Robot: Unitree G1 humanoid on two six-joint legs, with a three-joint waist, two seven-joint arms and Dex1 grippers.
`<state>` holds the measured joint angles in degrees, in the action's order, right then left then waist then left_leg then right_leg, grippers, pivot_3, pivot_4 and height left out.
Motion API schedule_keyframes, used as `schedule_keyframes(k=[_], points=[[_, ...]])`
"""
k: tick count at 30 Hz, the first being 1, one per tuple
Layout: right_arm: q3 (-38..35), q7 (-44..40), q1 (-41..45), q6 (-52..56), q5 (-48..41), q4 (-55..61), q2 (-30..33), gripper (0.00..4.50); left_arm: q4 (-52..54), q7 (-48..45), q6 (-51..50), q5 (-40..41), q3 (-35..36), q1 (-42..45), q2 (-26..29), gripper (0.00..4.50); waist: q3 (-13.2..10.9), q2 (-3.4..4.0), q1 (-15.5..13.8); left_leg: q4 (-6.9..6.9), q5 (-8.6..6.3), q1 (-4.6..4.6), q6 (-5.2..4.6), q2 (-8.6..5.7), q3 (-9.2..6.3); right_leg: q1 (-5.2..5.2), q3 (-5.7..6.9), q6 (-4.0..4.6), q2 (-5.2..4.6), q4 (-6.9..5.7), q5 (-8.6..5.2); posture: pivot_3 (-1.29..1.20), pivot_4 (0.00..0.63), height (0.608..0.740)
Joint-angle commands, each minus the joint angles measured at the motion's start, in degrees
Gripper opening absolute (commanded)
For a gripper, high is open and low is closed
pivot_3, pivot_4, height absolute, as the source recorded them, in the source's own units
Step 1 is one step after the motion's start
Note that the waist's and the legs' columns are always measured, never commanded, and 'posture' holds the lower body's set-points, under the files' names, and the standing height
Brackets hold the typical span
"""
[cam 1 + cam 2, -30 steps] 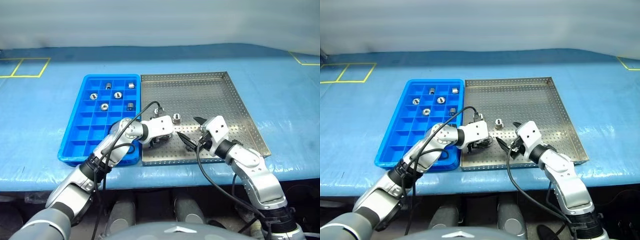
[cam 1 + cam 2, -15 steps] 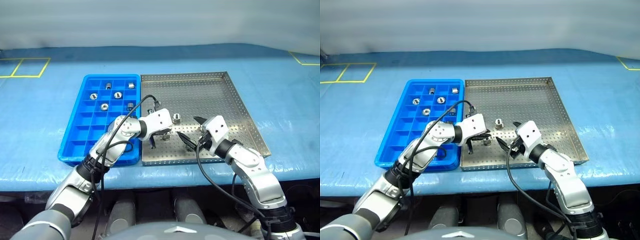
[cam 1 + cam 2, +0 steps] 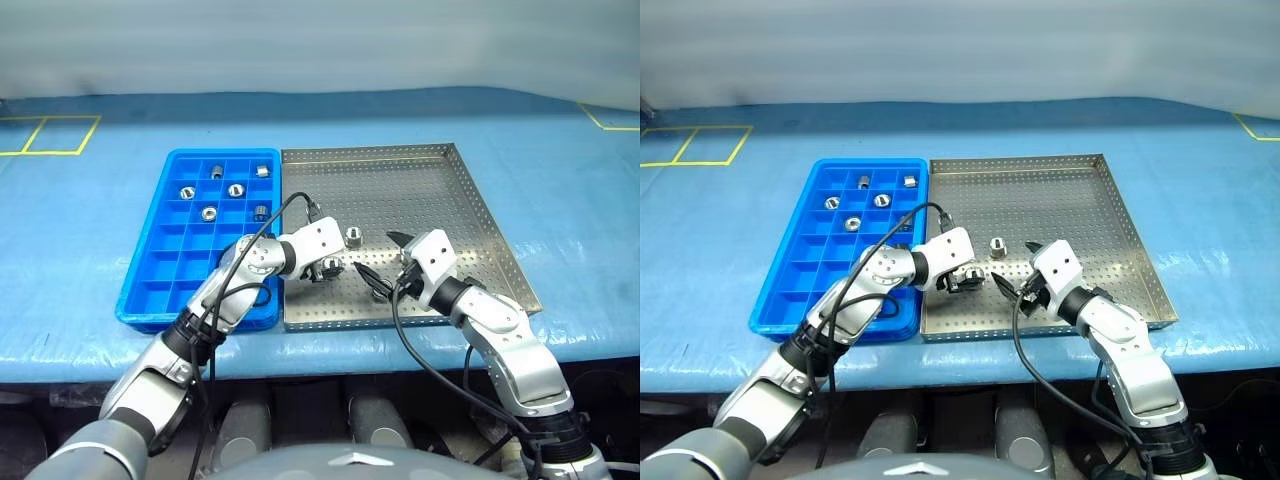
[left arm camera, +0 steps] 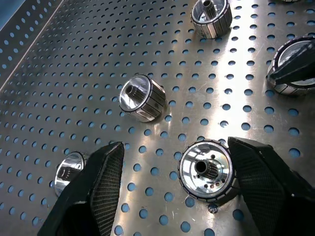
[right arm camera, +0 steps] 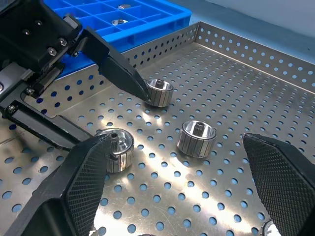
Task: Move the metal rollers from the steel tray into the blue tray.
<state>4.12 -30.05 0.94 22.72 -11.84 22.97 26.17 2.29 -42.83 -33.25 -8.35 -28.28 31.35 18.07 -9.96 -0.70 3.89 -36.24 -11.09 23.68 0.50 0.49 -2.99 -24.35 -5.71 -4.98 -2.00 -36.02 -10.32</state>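
Note:
The steel tray [image 3: 400, 185] holds several metal rollers. My left gripper [image 4: 174, 143] hangs open just above its near-left part. One roller [image 4: 205, 169] stands on end on the tray between the fingers, close against one finger [image 4: 266, 182]. Another roller [image 4: 69, 169] is half hidden behind the other finger [image 4: 93, 191]. A third roller [image 4: 142, 97] lies just ahead. My right gripper [image 5: 175, 139] is wide open and low over the tray, facing the left gripper [image 3: 325, 268], with a roller [image 5: 197, 138] in front of it. The blue tray [image 3: 150, 270] lies left of the steel tray, with several rollers [image 3: 236, 190] in its far compartments.
Both trays sit side by side on a blue-covered table [image 3: 560, 170]. The steel tray's raised rim [image 5: 162, 44] stands between the rollers and the blue tray. Yellow tape lines [image 3: 60, 135] mark the far left of the table.
My left gripper has opened and its wrist has turned a little above the rollers. The right arm has kept still.

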Motion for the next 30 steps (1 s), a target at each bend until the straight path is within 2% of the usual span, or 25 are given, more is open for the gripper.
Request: schedule_keyframes(k=[1,11,14,18,30], points=[[-0.6,0.2,-0.1,-0.8,-0.1,1.6,-0.2,4.5,-0.6,-0.7,-0.2,0.0,-0.8,0.2,-0.2,3.66,0.0,0.0,0.0,0.0,0.0,0.0,0.0,0.0,0.0,0.0,0.0,0.0,0.0,0.0,0.0,-0.04,0.15,0.74],[-0.5,0.5,-0.3,-0.9,0.0,1.8,-0.3,4.5,-2.1,-1.4,-1.0,-0.2,-2.5,-0.2,-0.1,3.66,0.0,0.01,0.1,0.0,0.0,-0.01,0.0,0.0,0.0,0.0,0.0,0.0,0.0,-0.01,0.0,-0.04,0.15,0.74],[-0.6,0.6,-0.3,-0.9,0.1,1.7,-0.3,4.5,-2.4,-0.8,-1.0,-0.1,-2.1,-0.2,-0.4,3.08,0.0,0.01,0.1,0.0,0.0,-0.02,0.0,0.01,0.0,0.0,0.0,0.0,0.01,-0.01,0.0,-0.04,0.15,0.74],[-0.7,0.7,-0.3,-0.9,0.1,1.7,-0.3,4.5,-2.6,-0.6,-0.9,0.2,-1.8,-0.1,-0.5,1.76,0.0,0.01,0.1,0.0,0.0,-0.02,0.0,0.01,0.0,0.0,0.0,0.0,0.01,-0.01,0.0,-0.04,0.15,0.74],[-0.8,-0.1,-0.1,-0.3,-0.6,1.5,-0.1,4.5,1.7,-2.4,-1.3,1.9,-0.5,-1.0,0.9,1.71,0.0,0.01,0.1,0.0,0.0,-0.03,0.0,0.01,0.0,0.0,0.0,0.0,0.01,-0.01,0.0,-0.03,0.15,0.74]])
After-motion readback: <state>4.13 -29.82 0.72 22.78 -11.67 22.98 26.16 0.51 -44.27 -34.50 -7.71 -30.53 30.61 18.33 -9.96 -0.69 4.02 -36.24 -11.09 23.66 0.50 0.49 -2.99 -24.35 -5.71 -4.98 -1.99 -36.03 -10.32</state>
